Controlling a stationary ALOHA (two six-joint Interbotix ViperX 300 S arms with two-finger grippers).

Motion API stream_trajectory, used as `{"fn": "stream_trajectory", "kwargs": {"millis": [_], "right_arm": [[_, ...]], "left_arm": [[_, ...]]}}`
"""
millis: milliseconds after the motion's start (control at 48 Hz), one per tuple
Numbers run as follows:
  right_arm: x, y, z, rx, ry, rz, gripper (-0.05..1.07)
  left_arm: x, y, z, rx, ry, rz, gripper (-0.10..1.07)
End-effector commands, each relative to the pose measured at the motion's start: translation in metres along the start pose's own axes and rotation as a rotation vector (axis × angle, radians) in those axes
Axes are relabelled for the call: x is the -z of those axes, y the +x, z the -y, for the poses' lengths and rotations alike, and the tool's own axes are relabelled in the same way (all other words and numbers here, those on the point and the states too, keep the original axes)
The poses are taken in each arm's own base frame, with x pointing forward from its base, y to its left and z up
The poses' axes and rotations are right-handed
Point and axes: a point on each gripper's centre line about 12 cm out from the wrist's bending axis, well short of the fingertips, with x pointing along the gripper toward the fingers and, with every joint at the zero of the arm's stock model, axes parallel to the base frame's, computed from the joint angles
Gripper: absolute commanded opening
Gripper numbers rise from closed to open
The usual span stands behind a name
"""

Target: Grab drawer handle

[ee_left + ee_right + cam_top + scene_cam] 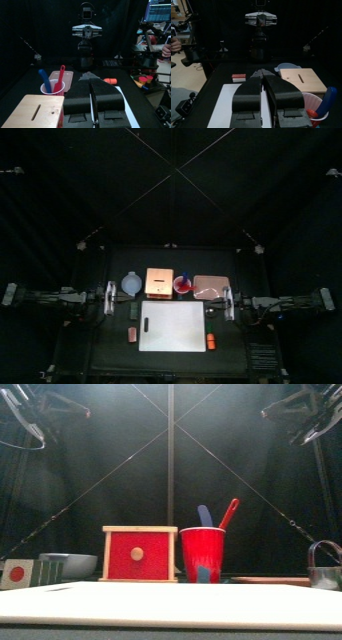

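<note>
The drawer is the red front of a small wooden box at the back of the table. Its handle is a small pale knob in the middle of the red face. My left gripper is shut and empty, hanging at the table's left side, apart from the box. At the right side my right gripper is also shut and empty, with the box off to one side. Both arms hang high in the front view.
A red cup with a blue and a red utensil stands right of the box. A pale bowl sits to its left, a brownish tray further right. A white board covers the front, with small orange pieces beside it. A person's hand shows beyond the curtains.
</note>
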Motion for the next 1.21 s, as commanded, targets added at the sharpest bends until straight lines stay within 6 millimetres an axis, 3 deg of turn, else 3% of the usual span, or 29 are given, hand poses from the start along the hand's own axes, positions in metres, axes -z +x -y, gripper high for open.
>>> {"fn": "stream_trajectory", "kwargs": {"millis": [0,250,500,688,854,1188], "right_arm": [[0.003,0.007,0.004,0.017,-0.012,-0.022,0.03],[0.017,0.049,0.015,0.048,-0.062,-0.142,0.03],[0.02,0.122,0.038,0.084,-0.102,-0.184,0.03],[0.032,0.181,0.057,0.107,-0.101,-0.189,0.03],[0.054,0.221,0.076,0.135,-0.094,-0.22,0.03],[0.104,0.268,0.112,0.186,-0.085,-0.287,0.03]], "left_arm": [[0.002,0.006,-0.006,-0.035,-0.023,-0.007,0.06],[0.012,0.022,-0.01,-0.062,-0.084,0.021,0.06],[0.038,0.037,-0.025,-0.196,-0.272,0.034,0.07],[0.077,0.034,-0.037,-0.36,-0.465,-0.073,0.07],[0.107,0.025,-0.05,-0.557,-0.722,-0.128,0.08],[0.117,0.029,-0.04,-0.548,-0.814,-0.157,0.09]]}}
